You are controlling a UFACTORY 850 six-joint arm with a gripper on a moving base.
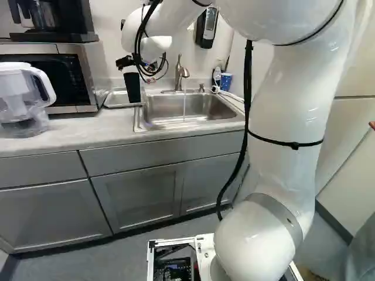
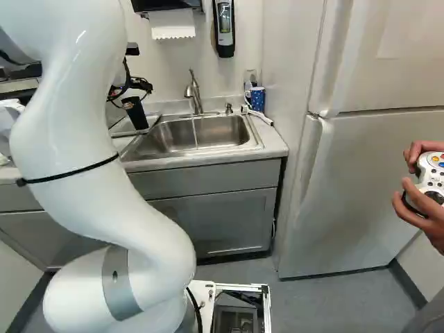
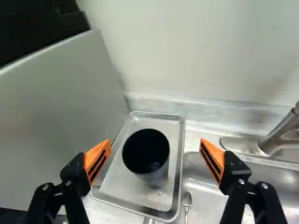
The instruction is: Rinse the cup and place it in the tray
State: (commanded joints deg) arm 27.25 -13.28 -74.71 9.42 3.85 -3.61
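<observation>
Cup [image 3: 148,158], 1, stands in 1 tray [image 3: 122,184]; 1 gripper [image 1: 135,70], 2 fingers apart; 1 spoon [image 3: 187,200] just beside.

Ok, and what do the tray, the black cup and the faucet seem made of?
The tray looks like bare metal, aluminium or steel, from its silvery sheen. The black cup seems to be smooth plastic, given its soft gloss, though coated metal is possible. The faucet looks like brushed metal: grey with muted highlights.

Gray cabinets [image 1: 137,199] carry a light countertop [image 1: 76,132] against a pale wall [image 1: 105,58]. A white refrigerator [image 2: 361,180] stands on gray floor [image 2: 326,302].
</observation>
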